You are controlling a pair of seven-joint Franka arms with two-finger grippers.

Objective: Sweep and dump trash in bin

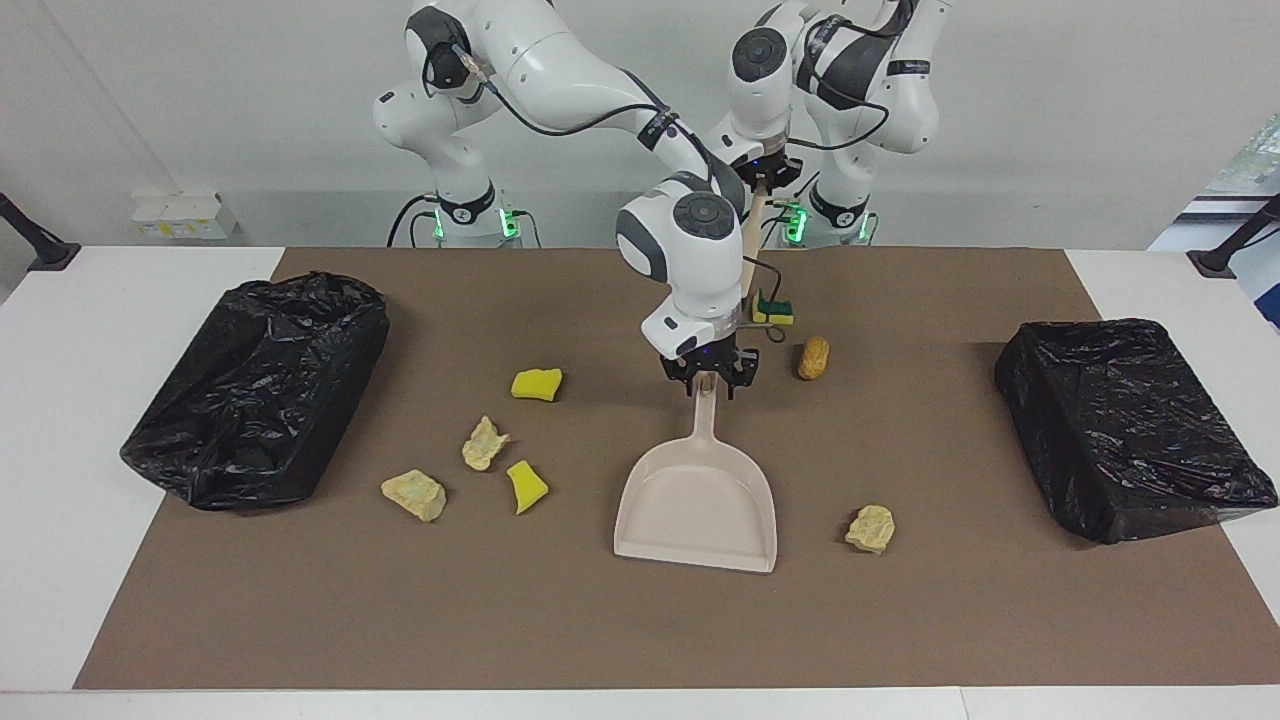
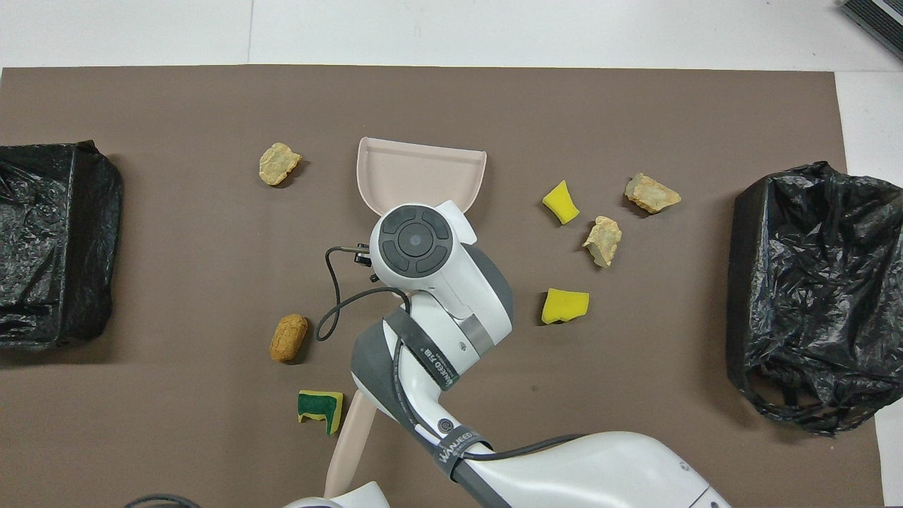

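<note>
Our right gripper is still open at the dustpan handle mid-mat; left gripper, fingers pinching the brush, hangs over the mat's robot-side edge; next, sweep the trash into the pan

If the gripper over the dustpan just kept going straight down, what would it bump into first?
The right gripper points straight down at the dustpan handle, so it would probably meet that handle first, then the brown mat. It looks to be at the handle already.
</note>
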